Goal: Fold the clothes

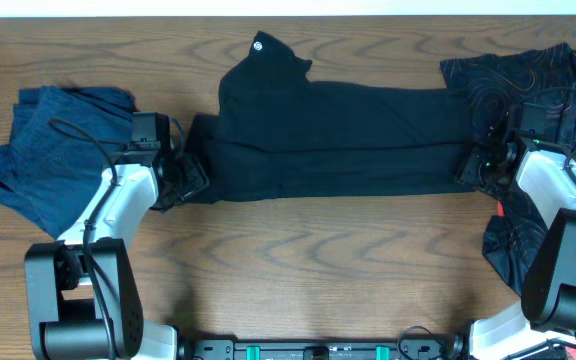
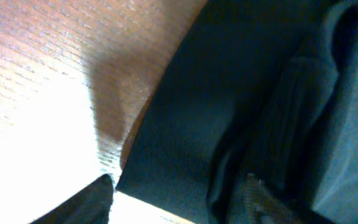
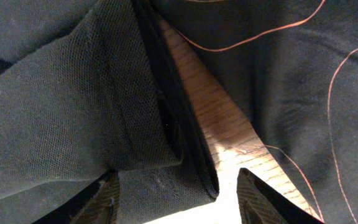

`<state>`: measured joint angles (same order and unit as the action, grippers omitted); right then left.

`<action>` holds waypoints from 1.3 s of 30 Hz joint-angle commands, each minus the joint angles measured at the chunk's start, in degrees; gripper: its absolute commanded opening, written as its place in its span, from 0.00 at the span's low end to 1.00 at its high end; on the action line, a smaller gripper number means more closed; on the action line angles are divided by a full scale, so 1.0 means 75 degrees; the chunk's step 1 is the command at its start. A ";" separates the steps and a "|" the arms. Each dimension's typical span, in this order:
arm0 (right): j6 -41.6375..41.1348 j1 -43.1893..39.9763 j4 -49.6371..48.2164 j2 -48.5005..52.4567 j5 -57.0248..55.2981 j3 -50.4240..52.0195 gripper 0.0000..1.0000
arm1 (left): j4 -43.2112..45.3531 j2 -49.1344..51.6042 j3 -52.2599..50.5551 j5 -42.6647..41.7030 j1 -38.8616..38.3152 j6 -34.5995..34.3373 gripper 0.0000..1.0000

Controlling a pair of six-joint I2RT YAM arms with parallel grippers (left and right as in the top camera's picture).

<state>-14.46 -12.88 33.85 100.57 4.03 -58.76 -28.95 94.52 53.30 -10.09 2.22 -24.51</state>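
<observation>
- table [image 1: 318, 260]: wood, brown, bold wavy grain; smooth, low sheen, with a bright glare patch in the left wrist view.
- black shirt [image 1: 338, 140], centre toward 12 o'clock: matt cloth; in the right wrist view a fine mesh-like knit.
- ring logo [image 1: 259, 43], at the shirt's 11 o'clock: white, flat print.
- blue garment [image 1: 38, 150], 9 o'clock: dark blue cloth, matt, creased.
- swirl-patterned garment [image 1: 528, 70], 3 o'clock: black cloth, smooth, thin coppery lines.
- left arm [image 1: 118, 200], right arm [image 1: 543, 180]: white shells, smooth, slightly glossy, plastic by look; matt black joints.
</observation>
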 commanded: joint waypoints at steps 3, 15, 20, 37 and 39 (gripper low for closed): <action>-0.0006 0.0026 -0.0006 -0.0119 -0.0082 0.0047 0.59 | -0.0038 0.0087 -0.0076 0.0099 0.0283 -0.1107 0.77; -0.0009 0.0026 -0.0003 -0.0119 -0.0082 0.0047 0.59 | 0.0650 0.0128 -0.0743 0.0096 0.0382 -0.1320 0.53; -0.0009 0.0026 0.0000 -0.0119 -0.0079 0.0047 0.59 | 0.0962 0.0128 -0.0933 0.0096 0.0382 -0.1314 0.38; -0.0006 0.0026 0.0003 -0.0119 -0.0082 0.0047 0.59 | 0.0726 0.0111 -0.0933 0.1040 0.0635 -0.1285 0.06; -0.0006 0.0026 0.0000 -0.0119 -0.0082 0.0047 0.59 | 0.0583 0.0111 -0.0933 0.1160 0.0886 -0.1215 0.06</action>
<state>-14.46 -12.88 33.82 100.57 4.03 -58.76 -23.16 94.72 46.87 -5.34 6.46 -34.48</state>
